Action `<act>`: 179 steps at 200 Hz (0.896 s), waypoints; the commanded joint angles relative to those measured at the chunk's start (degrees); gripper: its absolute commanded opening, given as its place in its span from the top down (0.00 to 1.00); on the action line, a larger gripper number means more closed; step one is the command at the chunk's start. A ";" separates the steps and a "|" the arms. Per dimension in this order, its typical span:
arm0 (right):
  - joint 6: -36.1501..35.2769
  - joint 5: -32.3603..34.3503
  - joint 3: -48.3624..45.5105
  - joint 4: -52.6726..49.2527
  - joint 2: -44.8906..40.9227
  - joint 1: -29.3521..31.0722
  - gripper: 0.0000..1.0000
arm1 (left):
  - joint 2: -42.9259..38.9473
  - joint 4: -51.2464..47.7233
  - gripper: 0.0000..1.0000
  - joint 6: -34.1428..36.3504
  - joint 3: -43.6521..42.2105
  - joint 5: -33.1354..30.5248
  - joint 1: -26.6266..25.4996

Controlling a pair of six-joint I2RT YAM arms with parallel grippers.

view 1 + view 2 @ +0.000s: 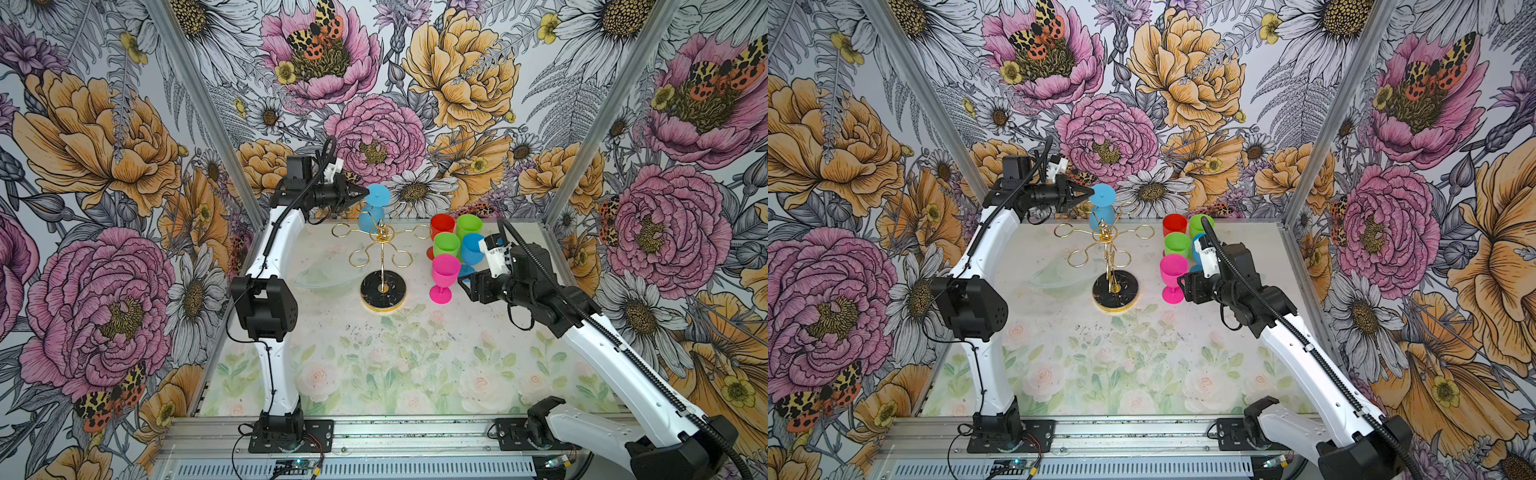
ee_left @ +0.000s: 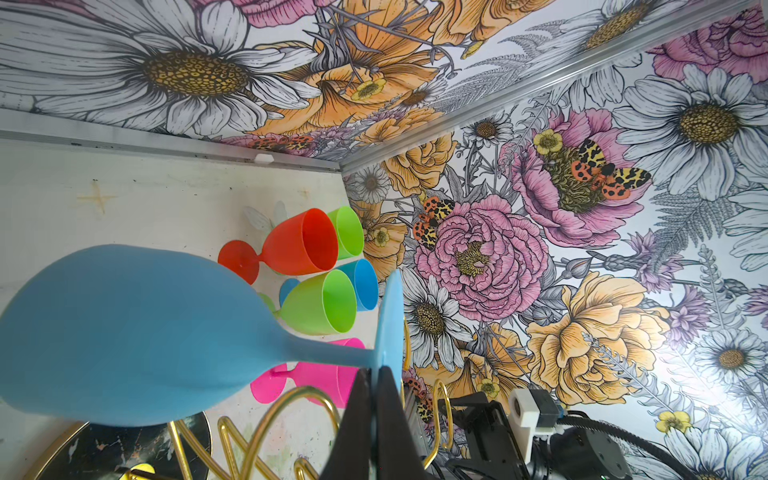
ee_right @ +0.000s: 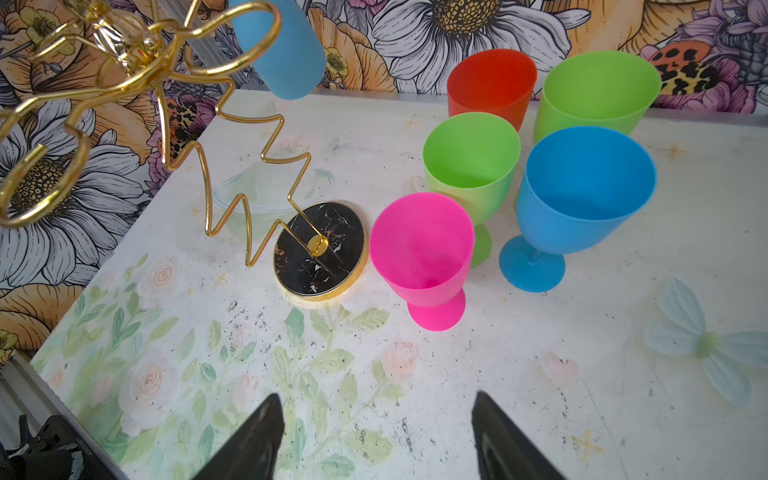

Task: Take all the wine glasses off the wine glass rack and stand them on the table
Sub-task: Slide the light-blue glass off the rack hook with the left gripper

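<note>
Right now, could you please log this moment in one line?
left gripper: shut on foot of blue wine glass | glass: inverted, by wine glass rack | right gripper: open, empty

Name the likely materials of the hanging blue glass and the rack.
Blue wine glass: probably plastic; opaque, matte, no glints. Wine glass rack: thin metal wire, polished gold, mirror-bright. Its base: glossy black marbled disc, stone or imitation, gold rim.
</note>
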 commanded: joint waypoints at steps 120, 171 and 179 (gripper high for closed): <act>0.93 -0.66 -0.18 2.55 0.91 0.57 0.28 | -14.42 0.53 1.00 6.03 -11.38 -22.93 6.49; 1.14 -0.48 -0.18 3.03 1.26 0.87 0.28 | -26.41 0.03 1.00 9.44 -24.61 -28.72 8.15; 1.13 -0.48 -0.12 3.16 1.35 0.92 0.28 | -28.31 -0.44 1.00 10.33 -26.81 -29.82 8.21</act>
